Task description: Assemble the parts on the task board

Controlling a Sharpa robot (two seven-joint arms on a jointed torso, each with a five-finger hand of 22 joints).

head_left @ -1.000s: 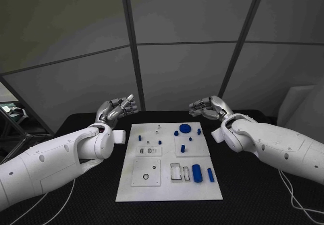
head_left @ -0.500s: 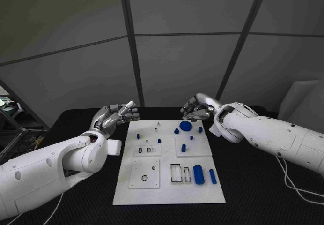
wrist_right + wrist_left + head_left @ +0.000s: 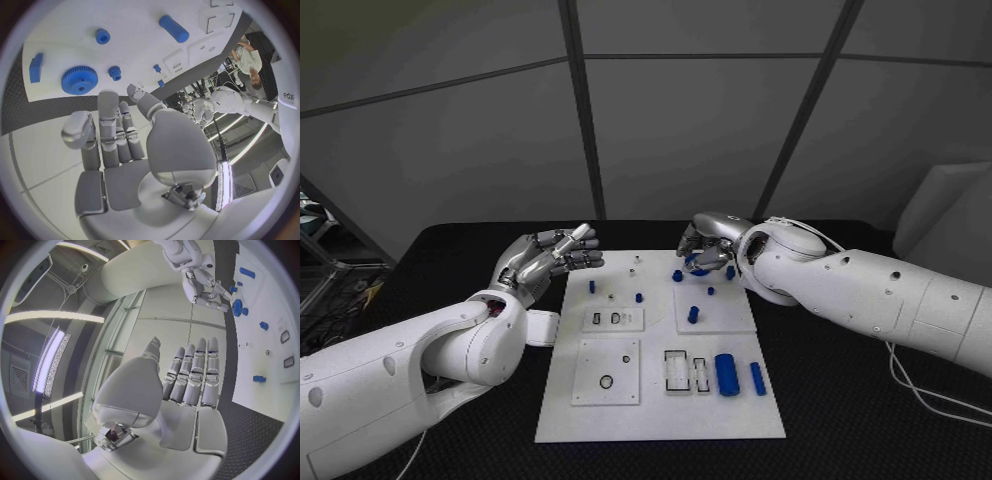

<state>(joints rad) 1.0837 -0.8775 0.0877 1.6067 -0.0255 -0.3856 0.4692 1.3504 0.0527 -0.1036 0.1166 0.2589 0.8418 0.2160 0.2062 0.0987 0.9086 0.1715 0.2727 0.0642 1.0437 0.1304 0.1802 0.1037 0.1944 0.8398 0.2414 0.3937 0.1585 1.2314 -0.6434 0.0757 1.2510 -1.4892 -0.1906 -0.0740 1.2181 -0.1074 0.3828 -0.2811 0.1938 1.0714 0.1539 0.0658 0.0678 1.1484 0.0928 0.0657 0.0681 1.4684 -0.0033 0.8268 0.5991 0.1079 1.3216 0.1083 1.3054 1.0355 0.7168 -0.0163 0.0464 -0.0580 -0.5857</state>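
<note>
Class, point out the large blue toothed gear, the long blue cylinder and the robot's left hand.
Large blue toothed gear (image 3: 79, 80): right wrist view, top face.
Long blue cylinder (image 3: 727, 374): head view, mid-length of its side.
Left hand (image 3: 548, 254): head view, back of hand.

White task board (image 3: 661, 400) lies flat, small blue parts (image 3: 727, 374) scattered on it.

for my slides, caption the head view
Right hand hovers open above the blue gear on the task board.
</note>
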